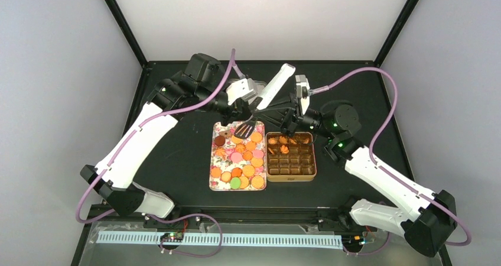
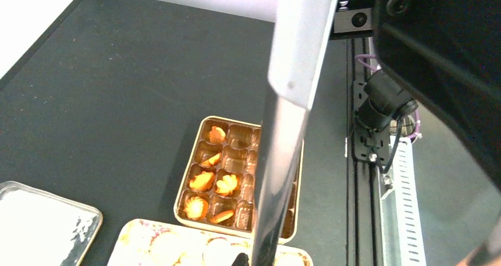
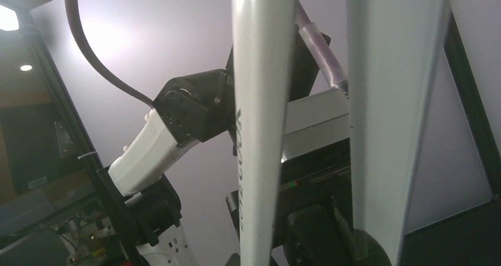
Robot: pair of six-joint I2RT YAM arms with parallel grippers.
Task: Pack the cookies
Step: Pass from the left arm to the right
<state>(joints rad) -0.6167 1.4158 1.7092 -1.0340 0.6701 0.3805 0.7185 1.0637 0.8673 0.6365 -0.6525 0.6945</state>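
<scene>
1. The step in hand, as I read it, is lifting cookies [image 1: 249, 170] off the floral tray [image 1: 213, 159] with the spatula [image 1: 245, 128] and carrying them to the tin [image 1: 314, 159], where only the far compartments hold a few
2. The left tool [image 1: 248, 108] is clenched on the spatula's white handle; the slotted head sits low over the tray's far end, and I cannot tell whether it touches the cookies there
3. The right tool [image 1: 289, 119] hovers by the tin's far edge, near the handle; released or clenched, I cannot tell
4. The next move likely calls for sliding the head flat beneath one cookie, keeping it level, then tipping it into an empty compartment
</scene>
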